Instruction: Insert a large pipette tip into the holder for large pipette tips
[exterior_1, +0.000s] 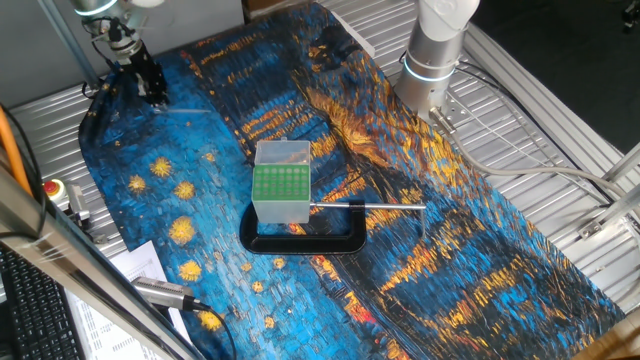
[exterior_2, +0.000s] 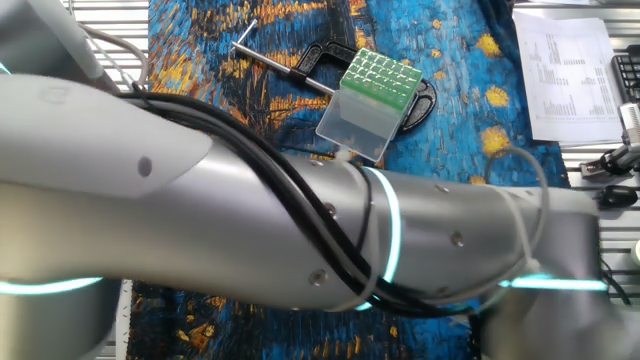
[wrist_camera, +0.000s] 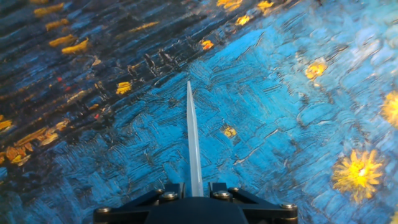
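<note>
End effector (wrist_camera: 196, 190) clamped on large pipette tip (wrist_camera: 193, 140), held above table (exterior_1: 200, 150). Pickup judged done; transport to green-topped holder (exterior_1: 281, 182) and insertion left.

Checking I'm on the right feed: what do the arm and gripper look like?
The arm is a thick, smooth silver-grey tube with glowing cyan rings at its joints, small round screws, and black cables bundled along its side. The gripper is black; in the hand view, its black base carries silver screw heads.
</note>
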